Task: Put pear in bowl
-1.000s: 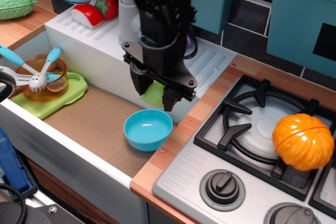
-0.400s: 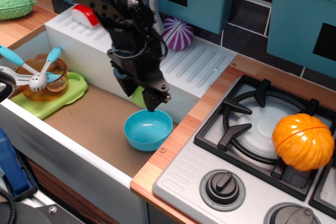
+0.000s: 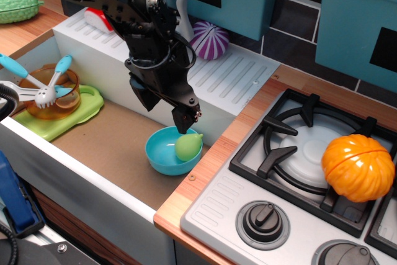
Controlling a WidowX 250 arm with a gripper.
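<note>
The light-green pear (image 3: pixel 188 145) lies inside the light-blue bowl (image 3: pixel 157 151), at its right side, with the pointed end toward the right rim. The bowl stands on the brown sink floor near the wooden counter edge. My black gripper (image 3: pixel 165 107) hangs just above and behind the bowl. Its jaws are apart and hold nothing. One fingertip (image 3: pixel 185 120) is close above the pear, not gripping it.
An amber cup with utensils (image 3: pixel 48 92) stands on a green board (image 3: pixel 74 116) at the sink's left. An orange pumpkin (image 3: pixel 358 167) sits on the stove burner. A purple striped vegetable (image 3: pixel 209 40) lies on the drainboard. A bumpy green vegetable (image 3: pixel 17 6) is far left.
The pear, held between the jaws a second ago, has been let go and now lies in the bowl. The gripper moved left and slightly back over the bowl.
</note>
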